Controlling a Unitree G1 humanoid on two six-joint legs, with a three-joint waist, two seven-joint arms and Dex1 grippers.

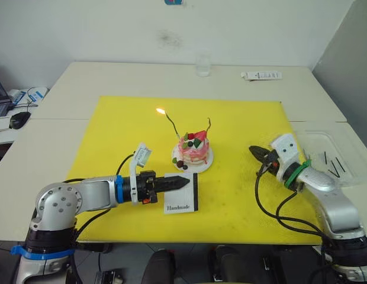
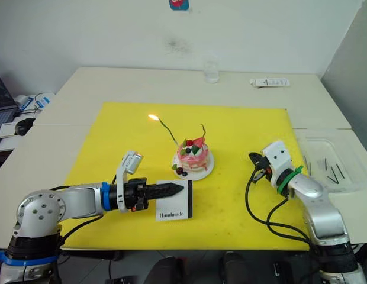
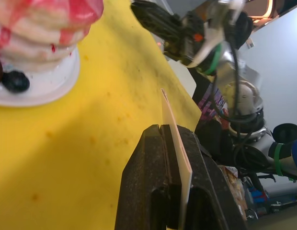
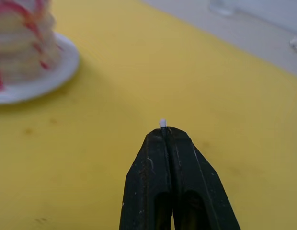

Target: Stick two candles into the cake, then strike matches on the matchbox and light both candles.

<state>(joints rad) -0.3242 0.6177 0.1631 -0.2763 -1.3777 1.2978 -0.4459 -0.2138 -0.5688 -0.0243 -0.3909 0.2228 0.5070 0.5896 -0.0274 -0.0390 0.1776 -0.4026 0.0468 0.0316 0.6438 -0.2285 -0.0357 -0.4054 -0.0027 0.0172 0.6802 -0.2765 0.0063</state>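
The pink cake (image 1: pixel 192 149) sits on its white plate (image 1: pixel 206 163) in the middle of the yellow mat. Two thin wavy candles stand in it. The left candle (image 1: pixel 171 126) leans left and carries a flame (image 1: pixel 160 110); the right candle (image 1: pixel 208 125) shows no flame. My left gripper (image 1: pixel 186 181) is shut on the white matchbox (image 1: pixel 182 195), which reads "Handmade", just in front of the cake; its thin edge (image 3: pixel 173 125) shows between the fingers. My right gripper (image 1: pixel 254 151), to the right of the cake, is shut on a match whose pale tip (image 4: pixel 162 123) pokes out.
A clear plastic tray (image 1: pixel 316 142) at the right table edge holds several dark matches (image 1: pixel 333 165). A glass (image 1: pixel 202 65) and a white printed box stand at the back of the table. A computer mouse (image 1: pixel 19 120) lies far left, off the mat.
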